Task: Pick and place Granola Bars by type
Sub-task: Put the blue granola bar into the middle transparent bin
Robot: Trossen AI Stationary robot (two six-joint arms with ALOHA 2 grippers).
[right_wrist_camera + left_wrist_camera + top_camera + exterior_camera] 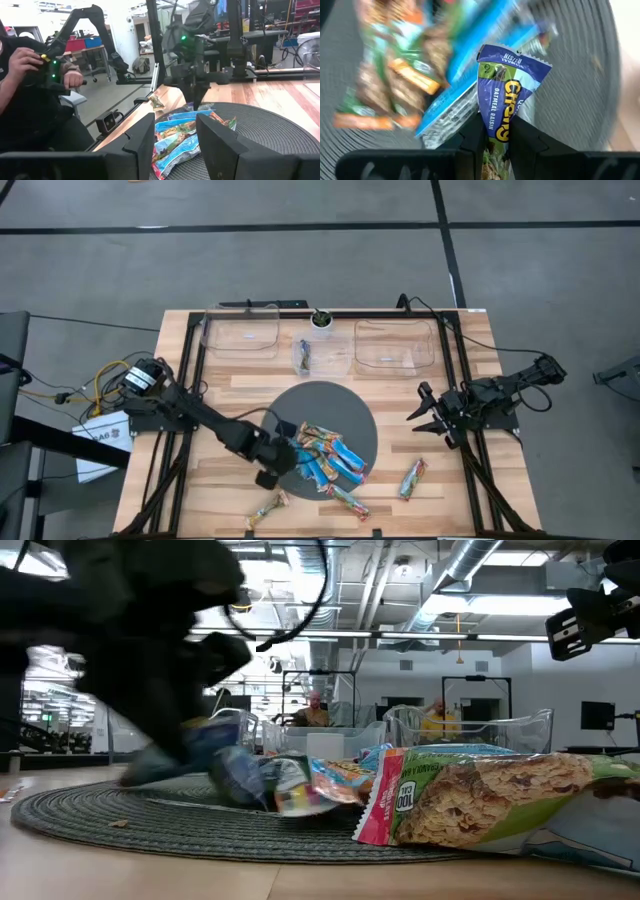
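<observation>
Lying on the table (240,385), the round grey mat (345,405) carries the heaped granola bars (325,458), where the left fingers (496,134) clamp one dark blue bar (506,97) by its end, long axis pointing away, while the right fingers (428,412) wait apart, farther off.

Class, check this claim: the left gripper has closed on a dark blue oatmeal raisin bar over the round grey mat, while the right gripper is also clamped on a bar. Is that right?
Not quite. The left gripper does pinch the dark blue oatmeal raisin bar over the round grey mat, but the right gripper is open and holds nothing, as the right wrist view shows.
</observation>
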